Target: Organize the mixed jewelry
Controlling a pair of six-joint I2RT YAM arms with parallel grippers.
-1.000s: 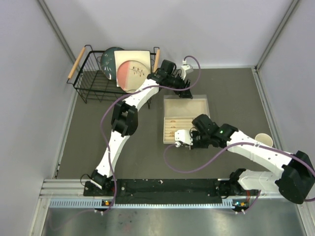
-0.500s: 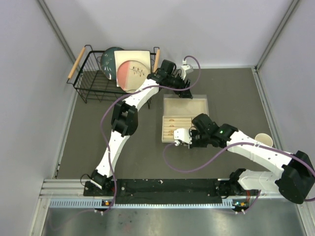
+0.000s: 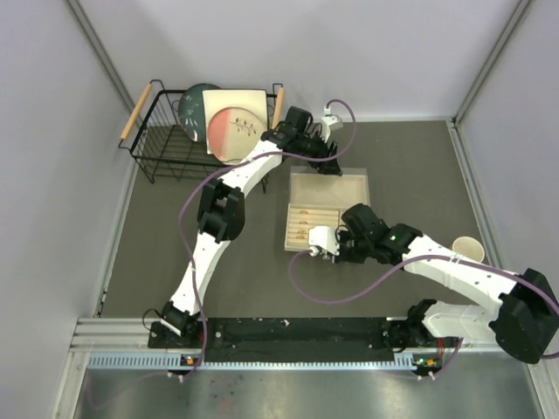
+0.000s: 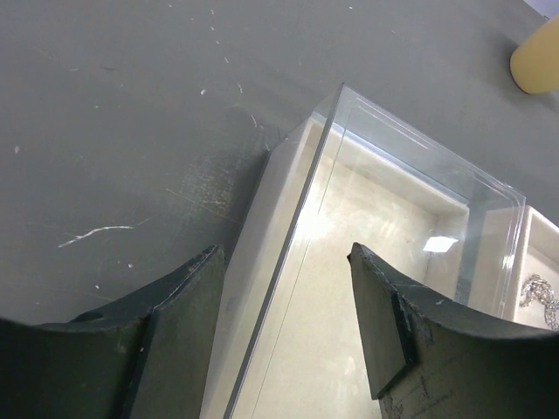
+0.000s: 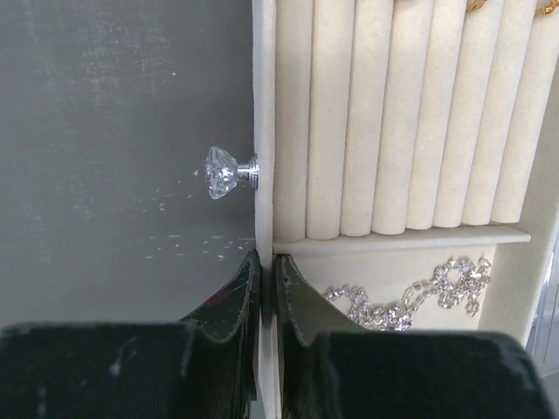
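Step in hand, as judged: sliding the drawer of the beige box back in to close it. The right claw is pressed together on the drawer front panel, just below the crystal knob. The left claw is spread, straddling the clear wall at the box's far end; contact cannot be confirmed. The next move calls for straight travel along the drawer's axis over the table, with the left claw bracing the box. The right wrist view shows the silver chain lying in the compartment beside the ring rolls. The top view shows the placement of the 2 arms, but the jewelry is too small to tell there.
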